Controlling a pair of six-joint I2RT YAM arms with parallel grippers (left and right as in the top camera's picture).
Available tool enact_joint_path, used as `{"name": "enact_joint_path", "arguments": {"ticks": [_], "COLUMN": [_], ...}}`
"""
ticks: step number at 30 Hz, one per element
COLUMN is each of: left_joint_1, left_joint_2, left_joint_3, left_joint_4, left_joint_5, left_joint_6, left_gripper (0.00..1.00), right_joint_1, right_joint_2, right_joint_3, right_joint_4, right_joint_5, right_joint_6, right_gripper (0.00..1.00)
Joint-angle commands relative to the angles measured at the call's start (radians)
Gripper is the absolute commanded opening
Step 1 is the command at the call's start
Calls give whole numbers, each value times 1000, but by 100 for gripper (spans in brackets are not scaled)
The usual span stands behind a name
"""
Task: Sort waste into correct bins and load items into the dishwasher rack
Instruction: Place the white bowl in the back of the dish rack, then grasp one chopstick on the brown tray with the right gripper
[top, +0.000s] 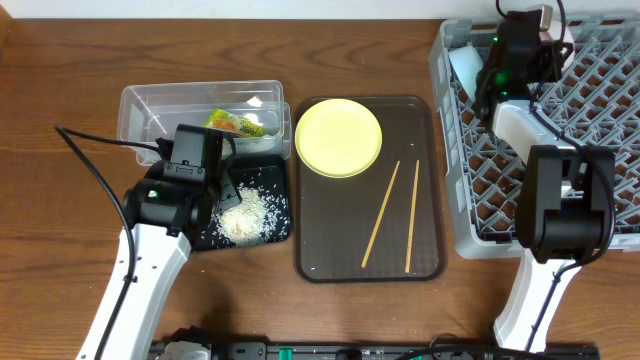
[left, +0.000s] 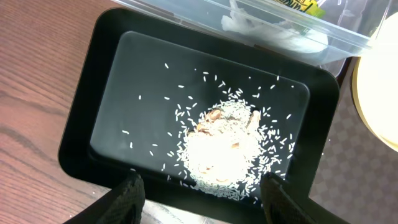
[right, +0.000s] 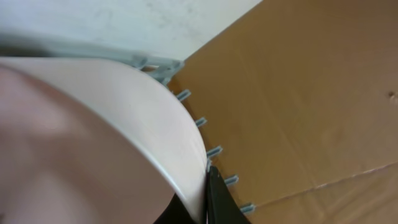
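White bowl (right: 93, 124) pinched in right gripper (right: 198, 208) at rack (top: 452, 150); left gripper (left: 202, 194) spread over black tray (left: 112, 93); wooden table (top: 60, 60).

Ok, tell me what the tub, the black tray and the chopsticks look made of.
The tub: clear, glossy plastic; the wrapper shows through its walls. The black tray: probably smooth, semi-gloss plastic, with moulded rounded corners and a soft sheen. The chopsticks: pale tan, matte, likely wood or bamboo; too small to tell grain.
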Motion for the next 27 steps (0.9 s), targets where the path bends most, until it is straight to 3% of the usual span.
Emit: {"name": "enact_joint_path", "arguments": {"ticks": [1, 6, 10, 16, 21, 27], "left_joint_1": [5, 5, 5, 5, 5, 5], "left_joint_2": [2, 2, 2, 2, 2, 2], "left_joint_3": [12, 12, 12, 12, 12, 12], "left_joint_4": [-2, -2, -2, -2, -2, -2], "left_joint_5": [-16, -16, -16, -16, -16, -17], "left_joint_6": [-5, -6, -5, -5, -5, -5], "left_gripper": [63, 63, 63, 63, 63, 63], "right_joint_1": [26, 64, 82, 81, 84, 109], "right_joint_2": [13, 4, -46, -209, -383, -506], "right_joint_3": [-14, -14, -14, -13, -14, -14], "right_joint_4": [-95, -220, -349, -653, -927, -1217], "right_joint_5": [-9, 2, -25, -302, -606, -1213], "right_joint_6": [135, 225, 360, 497, 602, 602], "right_gripper": [1, 4, 21, 55, 58, 55]}}
